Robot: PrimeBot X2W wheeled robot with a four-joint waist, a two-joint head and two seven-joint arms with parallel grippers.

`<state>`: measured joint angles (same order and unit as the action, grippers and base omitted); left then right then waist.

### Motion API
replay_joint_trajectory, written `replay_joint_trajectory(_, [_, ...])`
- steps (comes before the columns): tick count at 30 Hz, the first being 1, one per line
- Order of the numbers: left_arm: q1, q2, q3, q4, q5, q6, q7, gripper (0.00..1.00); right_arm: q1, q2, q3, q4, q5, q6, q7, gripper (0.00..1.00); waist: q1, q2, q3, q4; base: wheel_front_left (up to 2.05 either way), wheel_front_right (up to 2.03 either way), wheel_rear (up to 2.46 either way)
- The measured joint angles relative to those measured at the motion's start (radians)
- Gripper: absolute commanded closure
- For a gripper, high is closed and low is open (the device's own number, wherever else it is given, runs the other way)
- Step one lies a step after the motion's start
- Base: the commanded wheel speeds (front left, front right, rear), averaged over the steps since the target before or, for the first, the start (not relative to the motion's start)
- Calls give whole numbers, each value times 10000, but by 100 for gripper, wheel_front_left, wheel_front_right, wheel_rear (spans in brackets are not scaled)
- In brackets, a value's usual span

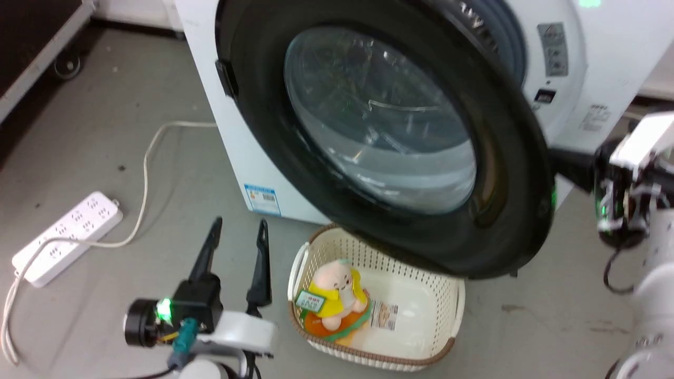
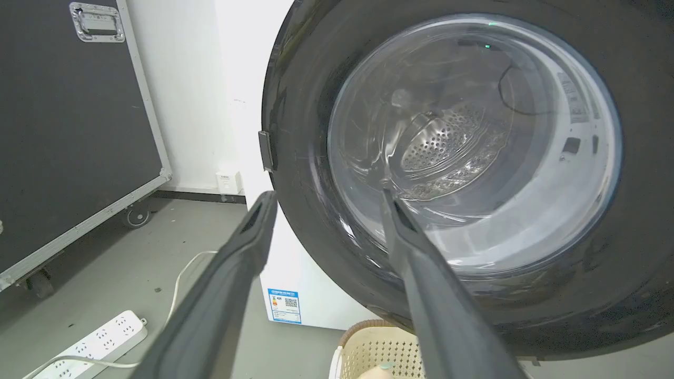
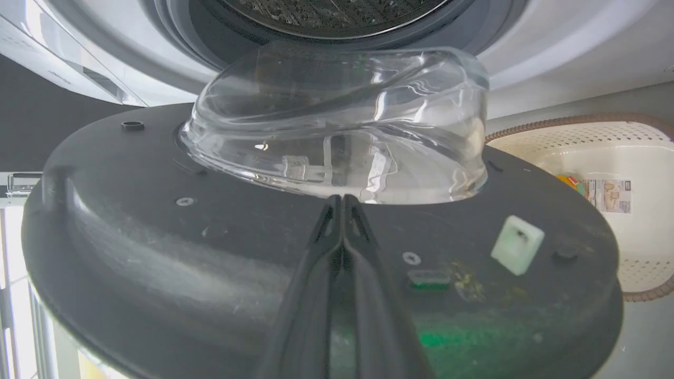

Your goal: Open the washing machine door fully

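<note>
At far centre, the door is seen swung partly out from the washer, over a basket. On the right, the right gripper is closed on nothing, tips at the door's inner face beside the glass bowl. At near left, the left gripper is held wide, clear of the door.

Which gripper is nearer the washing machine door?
Right. The right gripper, shut, lies at the inner face of the door; the left gripper, open, stands apart before its outer face.

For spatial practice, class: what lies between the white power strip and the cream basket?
The left gripper, fingers apart, sits between power strip and basket; the head view shows it.
</note>
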<state>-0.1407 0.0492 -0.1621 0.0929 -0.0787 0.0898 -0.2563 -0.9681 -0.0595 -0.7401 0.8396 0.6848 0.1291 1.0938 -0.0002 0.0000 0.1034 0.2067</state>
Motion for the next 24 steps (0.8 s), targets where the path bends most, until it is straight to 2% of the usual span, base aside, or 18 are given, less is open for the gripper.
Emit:
replay_joint_trajectory(5, [481,0,-174,115,65,13,0,0,1244,12,570,-688,637,4,817,100,0,0,-537,-11,0,0,0])
replay_joint_trajectory(6, [624,-4,-209,134,65,10,0,0,1685,0,984,-755,1210,4,974,100,0,0,-721,16,0,0,0])
replay_joint_trajectory(7, [624,-4,-209,134,65,10,0,0,1685,0,984,-755,1210,4,974,100,0,0,-721,16,0,0,0])
replay_joint_trajectory(8, [775,-2,-236,180,82,-10,-2,0,2087,13,1505,-773,1835,4,1024,100,1,0,-885,39,0,0,0])
replay_joint_trajectory(9, [775,-2,-236,180,82,-10,-2,0,2087,13,1505,-773,1835,4,1024,100,1,0,-885,39,0,0,0])
replay_joint_trajectory(10, [945,-2,-259,249,130,-42,-2,0,2478,21,2109,-796,2512,4,1022,100,1,0,-1034,53,0,0,0])
replay_joint_trajectory(11, [945,-2,-259,249,130,-42,-2,0,2478,21,2109,-796,2512,4,1022,100,1,0,-1034,53,0,0,0])
replay_joint_trajectory(13, [1192,-2,-318,303,155,-75,-2,0,3069,23,3028,-861,3622,4,991,100,0,1,-1229,91,0,0,0])
replay_joint_trajectory(14, [1192,-2,-318,303,155,-75,-2,0,3069,23,3028,-861,3622,4,991,100,0,1,-1229,91,0,0,0])
replay_joint_trajectory(15, [1305,0,-372,311,173,-128,-2,0,3446,21,3691,-1024,4347,4,913,100,0,0,-1304,145,0,0,0])
replay_joint_trajectory(16, [1305,0,-372,311,173,-128,-2,0,3446,21,3691,-1024,4347,4,913,100,0,0,-1304,145,0,0,0])
replay_joint_trajectory(17, [1406,4,-418,330,188,-144,-2,0,3837,21,4374,-1200,5120,4,798,100,2,0,-1365,217,0,0,0])
replay_joint_trajectory(19, [1472,8,-414,351,219,-151,-2,0,4261,17,5089,-1452,5944,4,631,100,1,0,-1417,307,0,0,0])
replay_joint_trajectory(20, [1590,33,-357,347,226,-151,-2,0,4942,17,6303,-1958,7112,4,280,100,1,0,-1483,445,0,0,0])
replay_joint_trajectory(21, [1590,33,-357,347,226,-151,-2,0,4942,17,6303,-1958,7112,4,280,100,1,0,-1483,445,0,0,0])
replay_joint_trajectory(22, [1643,52,-318,343,230,-150,-2,0,5394,23,7160,-2382,7706,4,4,100,1,0,-1501,514,0,0,0])
replay_joint_trajectory(23, [1643,52,-318,343,230,-150,-2,0,5394,23,7160,-2382,7706,4,4,100,1,0,-1501,514,0,0,0])
replay_joint_trajectory(24, [1664,75,-274,332,230,-150,-2,0,5799,33,8004,-2828,8240,4,-334,100,1,0,-1497,566,0,0,0])
